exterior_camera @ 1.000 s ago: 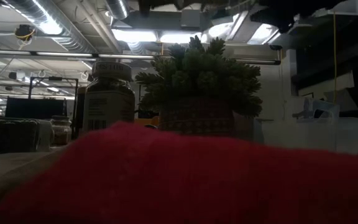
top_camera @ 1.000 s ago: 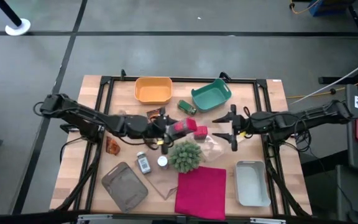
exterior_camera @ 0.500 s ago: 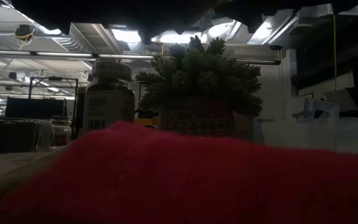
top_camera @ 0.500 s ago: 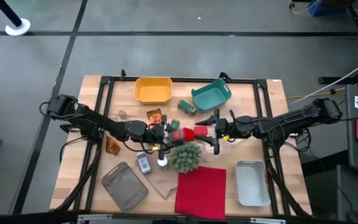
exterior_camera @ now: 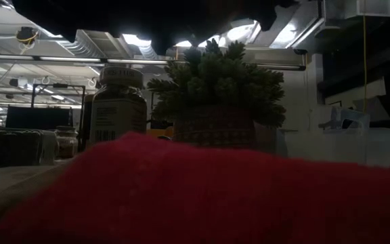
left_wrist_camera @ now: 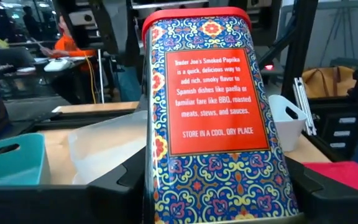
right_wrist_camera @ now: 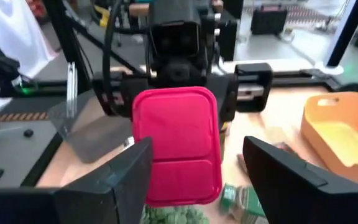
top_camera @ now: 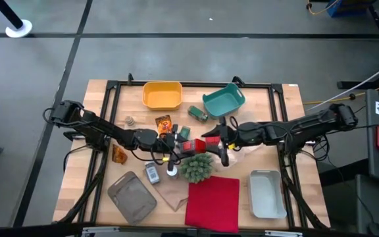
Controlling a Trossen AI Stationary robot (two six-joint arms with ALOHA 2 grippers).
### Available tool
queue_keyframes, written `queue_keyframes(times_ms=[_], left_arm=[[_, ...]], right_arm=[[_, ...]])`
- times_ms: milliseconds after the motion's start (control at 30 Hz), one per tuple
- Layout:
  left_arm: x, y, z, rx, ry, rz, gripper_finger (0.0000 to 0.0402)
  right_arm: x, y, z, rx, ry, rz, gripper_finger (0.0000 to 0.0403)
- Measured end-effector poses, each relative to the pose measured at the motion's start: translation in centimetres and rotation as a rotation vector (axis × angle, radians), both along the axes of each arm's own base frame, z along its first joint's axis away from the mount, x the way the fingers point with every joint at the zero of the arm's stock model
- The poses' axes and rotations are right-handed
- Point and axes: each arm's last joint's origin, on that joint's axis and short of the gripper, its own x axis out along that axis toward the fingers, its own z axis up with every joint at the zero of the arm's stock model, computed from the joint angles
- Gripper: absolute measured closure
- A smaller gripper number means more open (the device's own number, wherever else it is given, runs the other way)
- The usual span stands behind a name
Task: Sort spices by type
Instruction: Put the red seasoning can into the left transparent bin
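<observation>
My left gripper (top_camera: 176, 143) is shut on a red paprika tin (top_camera: 191, 145) with a patterned label (left_wrist_camera: 213, 118). The tin's red lid end (right_wrist_camera: 176, 146) points toward my right gripper (top_camera: 221, 142). That gripper is open, and its fingers stand on either side of the lid end, apart from it. A second red shape (top_camera: 210, 140) shows by the right fingers; whether it is another tin I cannot tell. On the table lie two foil packets (top_camera: 164, 123) (top_camera: 118, 153), a clear jar (top_camera: 151, 172), a green jar (top_camera: 198, 113) and tiny brown discs (top_camera: 129, 120). My left gripper pinches the tin near its base end (left_wrist_camera: 166, 208) between its two fingers (left_wrist_camera: 114, 190), one on each narrow side. The fingers come level from the table's left and lie along the tin. The tin is held level, off the table, with its lid toward the right.
An orange bin (top_camera: 162, 95) and a green bin (top_camera: 223, 100) sit at the far side. A white bin (top_camera: 267, 193) and a grey tray (top_camera: 131, 195) sit at the near side. The spiky plant ball (top_camera: 196, 164) and the red cloth (top_camera: 212, 201) lie just near of the grippers.
My right gripper has moved toward the table's left, up to the tin's lid end, and has stayed open. My left gripper has carried the tin a little toward the near edge.
</observation>
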Motion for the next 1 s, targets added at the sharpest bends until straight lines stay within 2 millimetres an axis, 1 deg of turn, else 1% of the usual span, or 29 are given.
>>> queue_keyframes(times_ms=[100,200,300,433,633,1000], left_arm=[[-0.01,-0.05,-0.10,0.002,0.008,-0.007,0.0199],[-0.01,-0.07,-0.23,0.003,0.018,-0.009,0.0198],[0.00,-0.01,-0.23,0.000,0.019,0.000,0.0198],[0.01,0.03,-0.22,-0.001,0.020,0.007,0.0207],[0.03,0.01,-0.13,-0.010,0.013,0.004,0.0203],[0.16,0.71,0.14,-0.155,-0.011,0.027,0.0204]], right_arm=[[0.62,0.26,-0.21,0.012,0.010,0.046,0.0155],[0.99,0.36,-0.45,0.015,0.018,0.051,0.0155],[0.99,0.38,-0.54,0.041,0.028,0.048,0.0155],[0.82,0.48,-0.42,0.077,0.035,0.091,0.0155],[0.70,0.53,-0.47,0.082,0.048,0.110,0.0155],[0.73,0.46,-0.37,0.084,0.037,0.097,0.0154]])
